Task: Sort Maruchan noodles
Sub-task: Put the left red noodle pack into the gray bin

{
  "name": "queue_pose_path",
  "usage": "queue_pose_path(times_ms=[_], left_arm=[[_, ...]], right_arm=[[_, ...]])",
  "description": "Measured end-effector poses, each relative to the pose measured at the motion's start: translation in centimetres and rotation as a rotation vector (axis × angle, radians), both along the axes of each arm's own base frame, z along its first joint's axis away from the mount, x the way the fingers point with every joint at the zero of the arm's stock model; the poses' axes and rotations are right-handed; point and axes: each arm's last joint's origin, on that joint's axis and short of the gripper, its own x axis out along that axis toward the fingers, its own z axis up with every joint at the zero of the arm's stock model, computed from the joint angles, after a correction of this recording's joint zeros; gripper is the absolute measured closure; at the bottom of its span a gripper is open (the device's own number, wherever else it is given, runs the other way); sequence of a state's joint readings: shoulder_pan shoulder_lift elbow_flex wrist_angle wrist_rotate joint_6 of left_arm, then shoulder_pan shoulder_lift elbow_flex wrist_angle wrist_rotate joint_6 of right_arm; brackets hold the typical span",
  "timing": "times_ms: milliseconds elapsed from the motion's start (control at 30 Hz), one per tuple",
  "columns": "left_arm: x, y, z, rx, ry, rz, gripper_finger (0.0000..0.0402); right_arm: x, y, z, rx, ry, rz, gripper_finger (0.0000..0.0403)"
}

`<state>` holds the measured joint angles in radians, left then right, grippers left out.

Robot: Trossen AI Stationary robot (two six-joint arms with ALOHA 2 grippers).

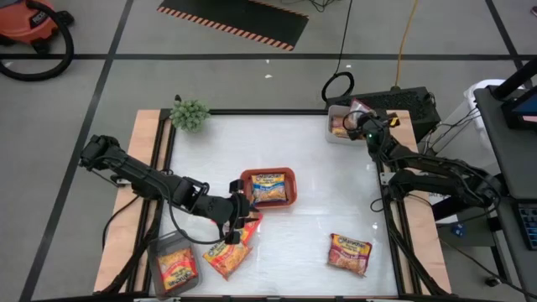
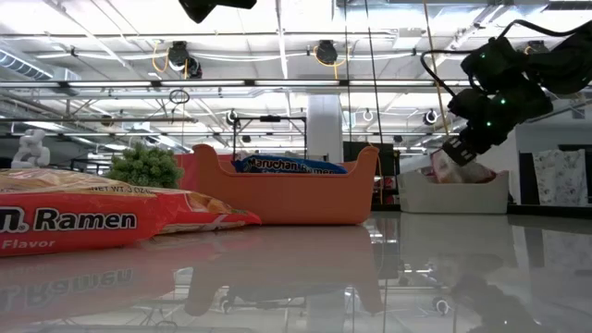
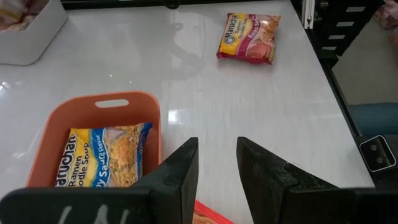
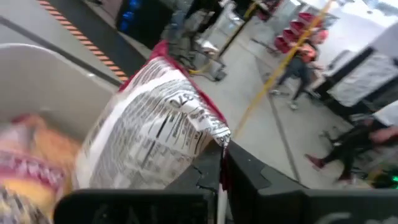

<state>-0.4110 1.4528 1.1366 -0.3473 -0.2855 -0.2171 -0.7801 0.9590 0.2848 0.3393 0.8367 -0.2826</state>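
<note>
White table [image 1: 310,226] | right claw [image 1: 359,124] clamps red-pink packet [image 4: 161,134] | left claw [image 1: 239,220] apart

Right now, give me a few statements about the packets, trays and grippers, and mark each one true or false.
1. The red tray holds a blue-yellow packet. True.
2. The right gripper is empty. False: it grips a red-edged packet over the white tray.
3. A red-pink packet lies loose on the table. True.
4. The left gripper is shut on a packet. False: its jaws stand apart, holding nothing.
5. The grey tray is empty. False: it holds an orange-yellow packet.
</note>
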Motion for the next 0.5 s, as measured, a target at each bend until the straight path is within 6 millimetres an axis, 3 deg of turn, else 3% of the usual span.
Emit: queue_pose_path(times_ms=[500], left_arm=[[-0.2, -0.5, 0.0, -0.018, 0.002, -0.004, 0.0286]], right_arm=[[1.2, 1.6, 1.1, -0.036, -0.05, 0.174, 0.033]])
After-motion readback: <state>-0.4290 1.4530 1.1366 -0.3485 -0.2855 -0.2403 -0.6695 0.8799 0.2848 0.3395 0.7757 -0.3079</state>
